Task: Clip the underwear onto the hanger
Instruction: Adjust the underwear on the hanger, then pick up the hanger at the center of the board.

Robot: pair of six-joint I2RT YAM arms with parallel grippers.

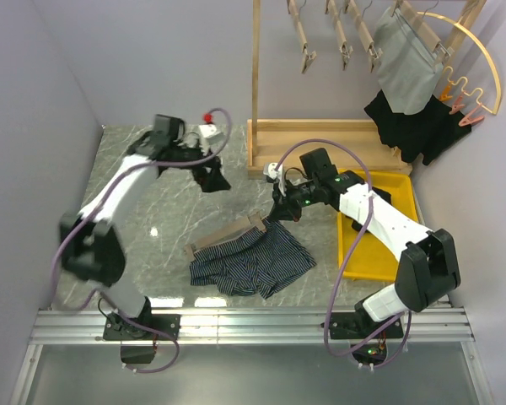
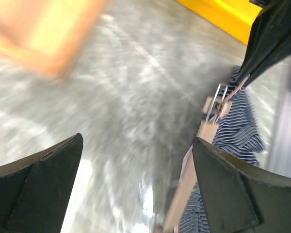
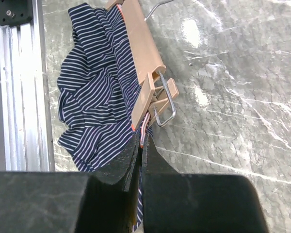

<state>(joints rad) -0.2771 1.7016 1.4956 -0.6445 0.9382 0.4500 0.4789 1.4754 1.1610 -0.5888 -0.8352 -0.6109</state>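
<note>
Left gripper (image 2: 136, 141): jaws wide apart, nothing between them, and we see mostly bare marble table (image 2: 136, 82) through the gap. Its wrist view is blurred. It hangs over the table, clear of everything. The hanger (image 1: 226, 234) and the underwear (image 1: 253, 266) sit below and beyond its right finger, well apart from it.

Right gripper (image 3: 142, 145): fingers (image 3: 126, 165) pressed together, clamped on the underwear's waistband edge, with a thin pink-white strip running into the pinch. The hanger's end clip (image 3: 157, 99), wood jaws with a wire spring, is just ahead of the fingertips, nearly touching. We can't tell whether that clip bites the fabric. The hanger bar runs away from the tips, ahead and left. The navy striped cloth bunches left of the fingers, on the table, next to the aluminium rail (image 3: 24, 97).

Yellow tray (image 1: 402, 181) lies behind the right gripper, under its arm. Wooden rack (image 1: 320, 135) stands beyond both grippers.
</note>
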